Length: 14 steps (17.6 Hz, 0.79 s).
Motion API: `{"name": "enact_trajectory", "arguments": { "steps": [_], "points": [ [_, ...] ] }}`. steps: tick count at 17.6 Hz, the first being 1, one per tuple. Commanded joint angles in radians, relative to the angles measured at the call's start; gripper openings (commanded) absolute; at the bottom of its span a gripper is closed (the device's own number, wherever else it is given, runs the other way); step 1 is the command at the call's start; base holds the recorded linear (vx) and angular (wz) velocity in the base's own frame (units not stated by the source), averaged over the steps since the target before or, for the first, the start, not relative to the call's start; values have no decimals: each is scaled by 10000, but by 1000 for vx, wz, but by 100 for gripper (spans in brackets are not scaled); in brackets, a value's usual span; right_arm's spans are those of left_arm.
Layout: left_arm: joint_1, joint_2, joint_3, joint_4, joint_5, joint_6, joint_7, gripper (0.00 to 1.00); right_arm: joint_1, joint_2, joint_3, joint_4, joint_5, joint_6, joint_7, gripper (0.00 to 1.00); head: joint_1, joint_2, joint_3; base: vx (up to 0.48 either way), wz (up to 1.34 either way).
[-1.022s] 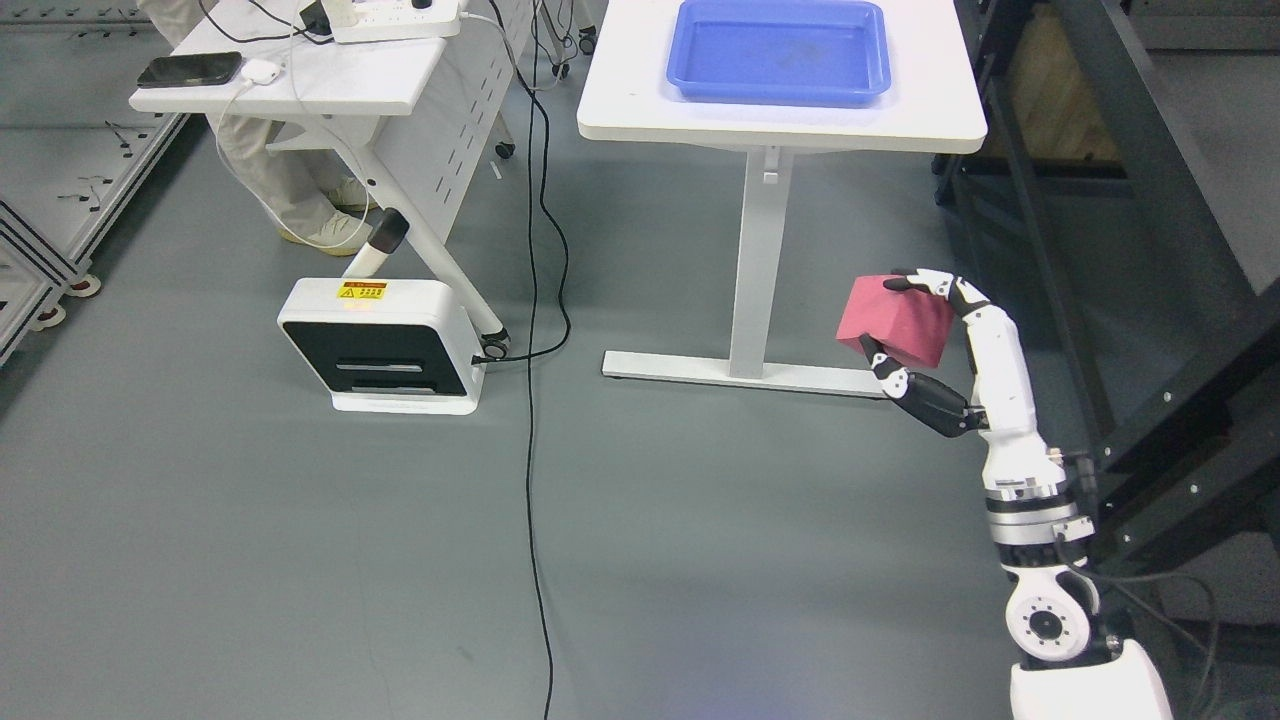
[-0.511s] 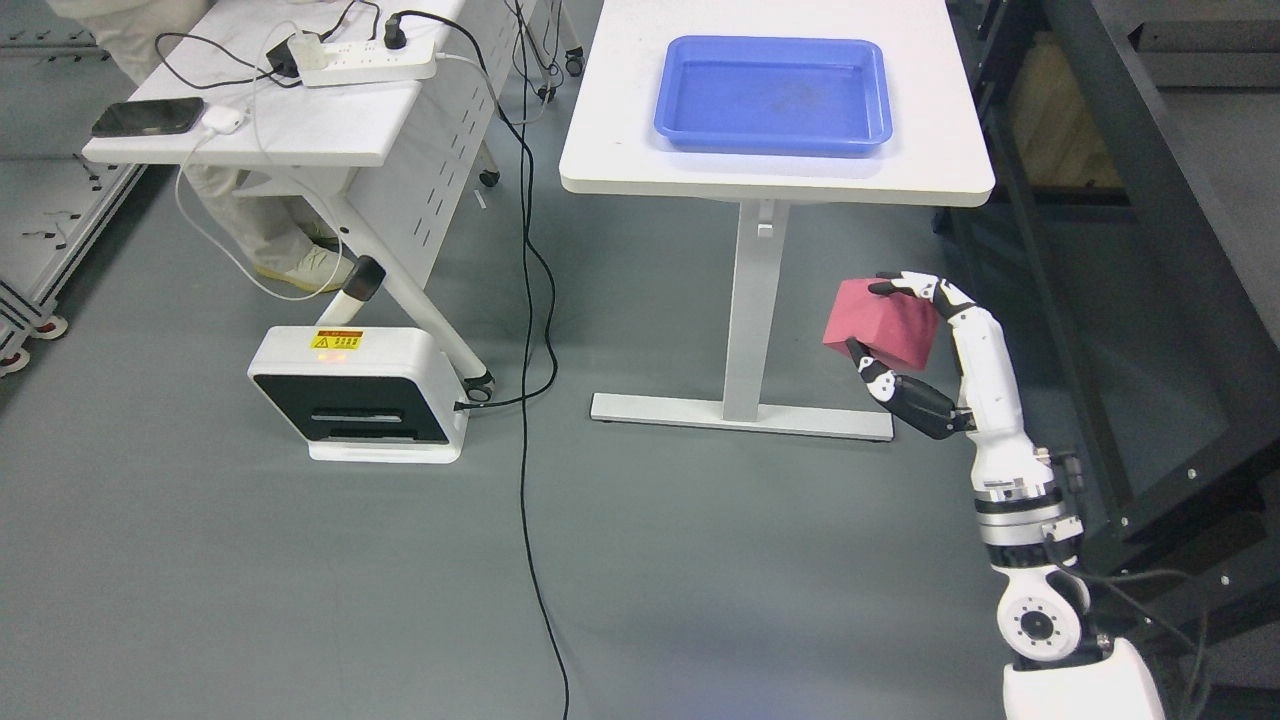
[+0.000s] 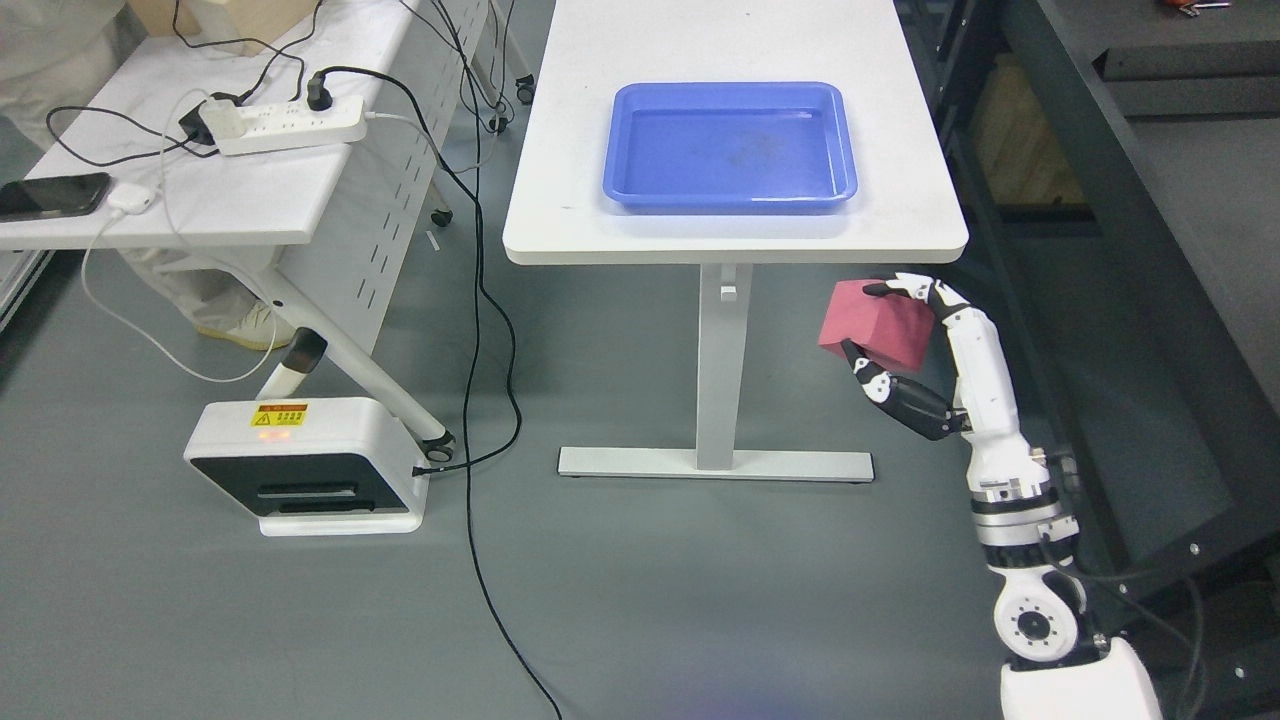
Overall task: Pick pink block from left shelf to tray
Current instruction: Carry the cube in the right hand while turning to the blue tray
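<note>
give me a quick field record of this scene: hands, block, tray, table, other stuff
right hand: right hand shut on the pink block, raised at the picture's right
left hand: not in view
pink block: pink block held in the air, below the table's edge, not in the tray
tray: blue tray holds nothing, on the white table
side desk: power strip and phone at left
floor: white box unit with warning label

Glossy blue plastic tray (image 3: 835,140) on a smooth matt white table (image 3: 900,215); pink block (image 3: 880,325) matt.
</note>
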Motion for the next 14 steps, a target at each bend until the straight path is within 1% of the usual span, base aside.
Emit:
{"name": "enact_trajectory", "arguments": {
  "steps": [1,14],
  "points": [
    [201,176,0,-174,0,7,3,100,107,-174,-243,0,0,1,8,5,0,0,0,238,-59],
    [201,176,0,-174,0,7,3,100,61,-336,-197,0,46,1,8,5,0,0,0,257,18]
  ]
}}
